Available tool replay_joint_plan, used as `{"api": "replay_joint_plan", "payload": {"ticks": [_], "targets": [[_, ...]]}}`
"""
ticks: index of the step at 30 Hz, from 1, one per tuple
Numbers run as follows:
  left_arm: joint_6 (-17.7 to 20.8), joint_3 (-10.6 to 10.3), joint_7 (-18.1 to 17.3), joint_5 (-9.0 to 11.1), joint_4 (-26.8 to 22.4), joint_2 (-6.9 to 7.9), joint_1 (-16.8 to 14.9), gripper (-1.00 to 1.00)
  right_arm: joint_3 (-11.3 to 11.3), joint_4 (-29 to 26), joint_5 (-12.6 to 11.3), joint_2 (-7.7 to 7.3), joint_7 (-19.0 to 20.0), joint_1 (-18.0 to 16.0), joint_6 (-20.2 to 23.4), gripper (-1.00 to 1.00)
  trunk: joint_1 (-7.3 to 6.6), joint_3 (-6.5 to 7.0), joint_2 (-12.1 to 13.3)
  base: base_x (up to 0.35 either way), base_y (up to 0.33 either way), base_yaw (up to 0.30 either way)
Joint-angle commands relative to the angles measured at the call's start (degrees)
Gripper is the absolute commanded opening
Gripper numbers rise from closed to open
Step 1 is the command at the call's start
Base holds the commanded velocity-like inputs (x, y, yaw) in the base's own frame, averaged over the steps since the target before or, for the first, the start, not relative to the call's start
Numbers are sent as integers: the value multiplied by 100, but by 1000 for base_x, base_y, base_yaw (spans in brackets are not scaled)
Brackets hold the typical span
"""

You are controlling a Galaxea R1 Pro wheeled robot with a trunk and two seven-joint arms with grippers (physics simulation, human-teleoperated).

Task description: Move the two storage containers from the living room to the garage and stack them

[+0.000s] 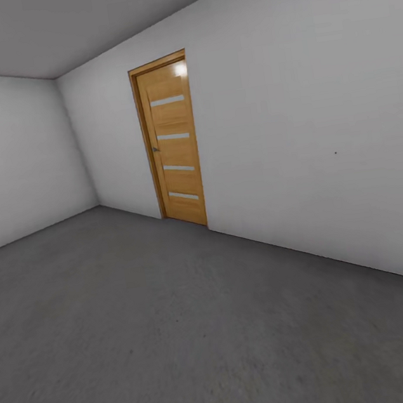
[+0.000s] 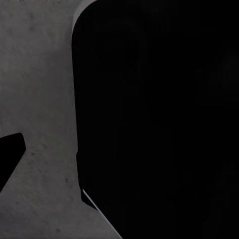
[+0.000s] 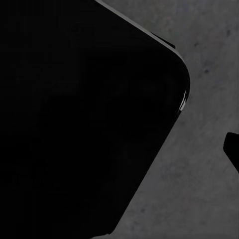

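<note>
room: garage-like; grey concrete floor [image 1: 181,332], white walls, wooden door [image 1: 174,141] ahead
containers: one close up in each wrist view; bearing from either tool cannot be told
tools: state cannot be told; dark shapes [image 2: 159,119] block both wrist views

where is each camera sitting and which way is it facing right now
Head view: on the robot's head, facing a wooden door in a white wall across a dark grey floor.
Left wrist view: near the left claw, facing down at the floor; a large black storage container blocks much of it.
Right wrist view: near the right claw, facing the floor past another black storage container.
All three share the speckled grey floor.
</note>
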Motion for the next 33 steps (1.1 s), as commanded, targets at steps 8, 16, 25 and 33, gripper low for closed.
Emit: {"api": "replay_joint_plan", "payload": {"ticks": [8,16,25,33], "targets": [[10,9,3,20,-12,1,1,100,29,-2,-37,7,-2,1,-8,100,0,-4,-2,232,0,0],[2,25,7,36,-39,-2,1,100,29,-2,-29,0,0,1,-6,100,0,-4,-2,320,0,34],[-3,27,7,42,-40,-3,1,100,29,-2,-35,-8,-9,1,-8,100,0,-4,-2,324,0,248],[-9,27,7,46,-40,-3,1,100,29,-2,-35,-17,-1,1,-6,100,0,-4,-2,324,0,201]]}}
